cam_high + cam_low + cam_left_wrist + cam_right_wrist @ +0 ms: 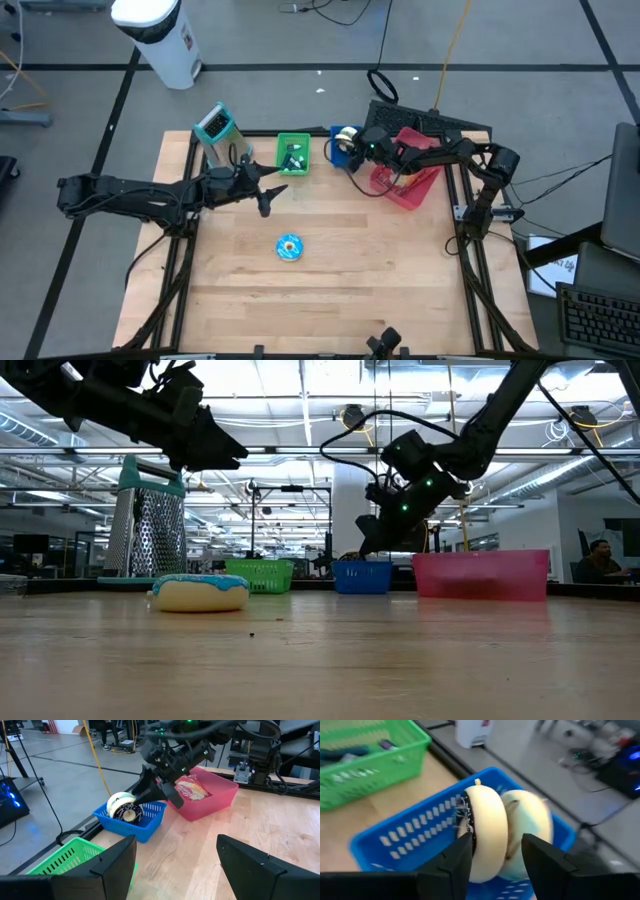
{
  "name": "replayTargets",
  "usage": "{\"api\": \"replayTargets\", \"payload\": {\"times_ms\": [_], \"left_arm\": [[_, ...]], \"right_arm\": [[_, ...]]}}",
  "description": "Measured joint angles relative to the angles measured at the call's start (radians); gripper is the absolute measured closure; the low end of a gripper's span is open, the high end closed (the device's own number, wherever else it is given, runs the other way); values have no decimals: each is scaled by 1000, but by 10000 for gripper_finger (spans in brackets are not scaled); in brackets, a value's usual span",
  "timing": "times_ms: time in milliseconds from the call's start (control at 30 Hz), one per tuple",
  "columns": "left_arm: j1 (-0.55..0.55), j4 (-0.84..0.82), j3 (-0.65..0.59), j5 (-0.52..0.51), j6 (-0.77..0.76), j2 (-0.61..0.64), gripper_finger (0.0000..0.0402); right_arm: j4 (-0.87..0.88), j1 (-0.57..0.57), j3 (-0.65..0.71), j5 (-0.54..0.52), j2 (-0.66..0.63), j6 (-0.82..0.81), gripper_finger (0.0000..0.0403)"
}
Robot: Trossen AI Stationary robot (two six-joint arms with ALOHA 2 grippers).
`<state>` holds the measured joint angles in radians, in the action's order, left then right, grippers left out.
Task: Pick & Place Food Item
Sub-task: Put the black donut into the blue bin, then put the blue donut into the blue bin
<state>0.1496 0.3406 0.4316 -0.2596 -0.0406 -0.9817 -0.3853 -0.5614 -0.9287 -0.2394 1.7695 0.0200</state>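
Blue-iced donut (199, 591) lies nearest low camera, mid desk (400, 290), toward front edge, alone. Left gripper (266, 190) hovers above it toward back edge, fingers (107, 870) wide apart, empty. Green basket (293, 153), then blue basket (131, 818) at back edge. Right gripper (495, 855) inside blue basket, fingers (455, 862) parted around cream donut (487, 837), standing on edge against second cream donut (530, 830). Risk: if fingers rise while brushing it, donut tips or rolls over low rim. Pink bin (408, 180) beside, right.

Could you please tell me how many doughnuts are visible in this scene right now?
3: two doughnuts stand on edge in the blue basket; one blue-iced doughnut lies mid-table. Others may be hidden.
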Motion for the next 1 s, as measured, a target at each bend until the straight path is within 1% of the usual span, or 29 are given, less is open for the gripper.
{"api": "replayTargets", "payload": {"times_ms": [67,167,667,867,933,1000], "left_arm": [[0,0,0,0,0,0,124],[0,0,0,0,0,0,124],[1,0,0,0,-3,0,123],[0,-17,0,1,-24,0,123],[0,-38,0,46,-49,0,123],[-1,-76,0,146,-74,0,124]], "right_arm": [[0,13,0,-58,0,34,245],[-5,29,0,-101,0,64,243],[-22,34,0,-100,0,75,242],[-9,52,1,-100,-57,70,247],[-4,73,1,-97,-88,70,247],[-7,98,1,-97,-120,75,247]]}}
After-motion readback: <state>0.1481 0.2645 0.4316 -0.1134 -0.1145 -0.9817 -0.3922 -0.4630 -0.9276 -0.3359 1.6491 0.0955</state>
